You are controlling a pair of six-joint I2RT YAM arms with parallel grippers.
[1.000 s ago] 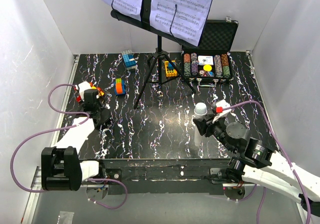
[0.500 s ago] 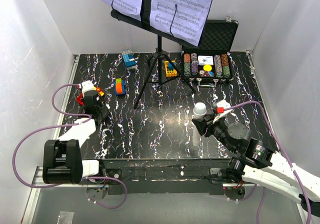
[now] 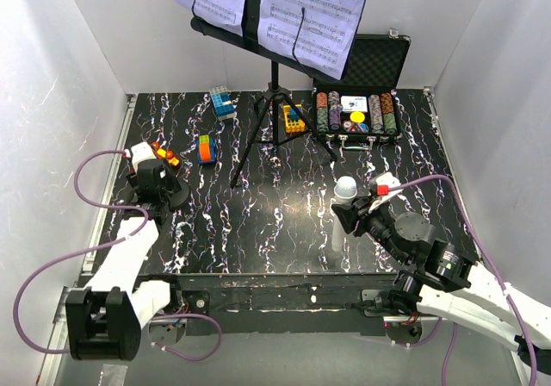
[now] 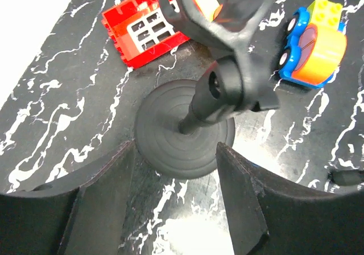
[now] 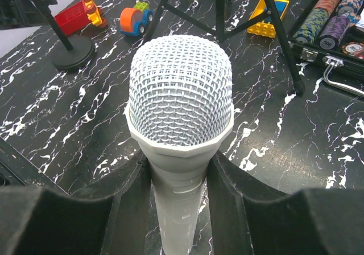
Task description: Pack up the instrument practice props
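Note:
My right gripper [image 5: 179, 175] is shut on the white body of the grey-headed microphone [image 5: 181, 95], holding it upright over the table's near right [image 3: 345, 188]. The microphone's round black base [image 4: 185, 130] stands on the table at the left, its stem and clip [image 4: 227, 16] rising toward the camera. My left gripper [image 4: 175, 152] hangs open just over it, fingers [image 4: 108, 192] apart on either side, touching nothing. The black tripod music stand [image 3: 274, 84] stands at the back with white sheet-music pages [image 3: 314, 11] on its desk.
An open black case of poker chips [image 3: 357, 110] sits at the back right. Colourful toy blocks lie around: a red one [image 4: 145, 30] and a wheeled blue-orange one [image 4: 315, 41] beside the base, others near the tripod legs [image 3: 294, 119] [image 3: 207, 149] [image 3: 222, 102]. White walls enclose the table.
My left gripper has opened and let go of the microphone stand, and the left arm has swung a little to the left. The right arm holds still.

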